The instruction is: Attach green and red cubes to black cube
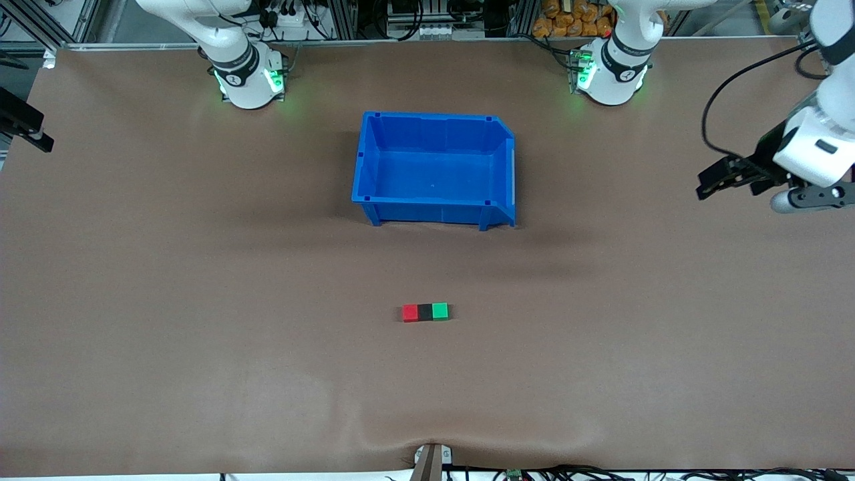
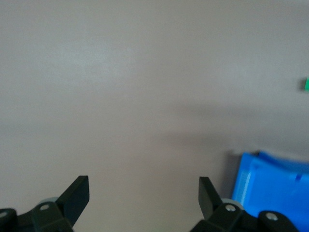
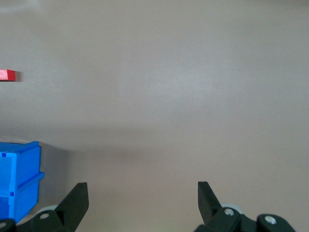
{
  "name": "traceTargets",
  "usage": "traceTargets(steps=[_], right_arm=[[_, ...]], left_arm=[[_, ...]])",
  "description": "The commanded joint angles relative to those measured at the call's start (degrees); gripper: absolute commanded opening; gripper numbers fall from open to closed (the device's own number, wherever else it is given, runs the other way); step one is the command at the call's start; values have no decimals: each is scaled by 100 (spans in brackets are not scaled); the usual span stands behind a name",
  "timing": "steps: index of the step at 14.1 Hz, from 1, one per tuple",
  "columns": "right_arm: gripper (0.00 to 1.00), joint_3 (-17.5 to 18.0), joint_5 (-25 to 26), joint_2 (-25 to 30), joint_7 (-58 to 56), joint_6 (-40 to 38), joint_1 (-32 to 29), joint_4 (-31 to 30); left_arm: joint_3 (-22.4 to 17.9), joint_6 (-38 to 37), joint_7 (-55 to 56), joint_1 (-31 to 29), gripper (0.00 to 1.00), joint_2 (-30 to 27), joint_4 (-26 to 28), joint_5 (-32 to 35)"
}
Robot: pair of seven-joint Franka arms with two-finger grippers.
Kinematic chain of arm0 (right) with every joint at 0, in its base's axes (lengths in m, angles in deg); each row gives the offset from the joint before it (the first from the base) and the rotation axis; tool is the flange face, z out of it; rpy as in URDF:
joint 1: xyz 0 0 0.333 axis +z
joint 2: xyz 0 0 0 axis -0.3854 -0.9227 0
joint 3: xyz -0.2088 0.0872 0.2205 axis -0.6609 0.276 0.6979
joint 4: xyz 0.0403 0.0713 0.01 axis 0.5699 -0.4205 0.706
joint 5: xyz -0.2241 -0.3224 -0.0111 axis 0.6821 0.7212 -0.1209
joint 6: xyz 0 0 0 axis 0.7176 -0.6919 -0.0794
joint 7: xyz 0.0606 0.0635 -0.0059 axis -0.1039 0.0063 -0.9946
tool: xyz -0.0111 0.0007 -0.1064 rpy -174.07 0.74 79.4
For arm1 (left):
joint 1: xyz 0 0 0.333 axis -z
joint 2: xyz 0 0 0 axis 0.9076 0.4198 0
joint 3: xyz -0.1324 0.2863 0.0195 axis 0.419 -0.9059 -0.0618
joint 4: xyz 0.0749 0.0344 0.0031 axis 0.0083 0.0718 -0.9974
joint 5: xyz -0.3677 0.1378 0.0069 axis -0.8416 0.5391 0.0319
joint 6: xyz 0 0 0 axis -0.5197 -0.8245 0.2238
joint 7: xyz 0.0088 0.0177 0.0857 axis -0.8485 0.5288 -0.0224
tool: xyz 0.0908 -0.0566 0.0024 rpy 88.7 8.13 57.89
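The red cube [image 1: 410,312], black cube [image 1: 425,312] and green cube [image 1: 439,311] lie in one touching row on the brown table, nearer to the front camera than the blue bin. The black cube is in the middle, the red cube toward the right arm's end, the green cube toward the left arm's end. My left gripper [image 1: 705,186] [image 2: 144,186] hangs open and empty over the left arm's end of the table. My right gripper [image 1: 30,127] [image 3: 143,191], only partly seen in the front view, is open and empty over the right arm's end. The green cube [image 2: 306,84] and the red cube [image 3: 7,75] each show far off in a wrist view.
A blue bin [image 1: 427,210] with nothing in it stands mid-table between the cubes and the arms' bases; its corner shows in both wrist views [image 2: 270,188] [image 3: 19,179]. Both arms' bases [image 1: 248,77] [image 1: 611,73] stand at the table's edge farthest from the front camera.
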Motion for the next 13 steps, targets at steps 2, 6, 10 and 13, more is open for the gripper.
traceTargets(steps=[2,6,10,13], right_arm=[[100,-29,-86,-21,-34,-24,-13,56],[100,-37,1,-56,-43,-24,-40,65],[100,-46,-7,-57,-26,-42,-40,65],[100,-64,-68,-57,-25,-33,-84,65]], left_arm=[[38,-836,-512,33,100,350,-1015,16],[100,-952,-503,59,100,316,-1069,26],[153,-1030,-695,94,100,298,-1113,156],[249,-1295,-872,86,100,298,-1104,289]])
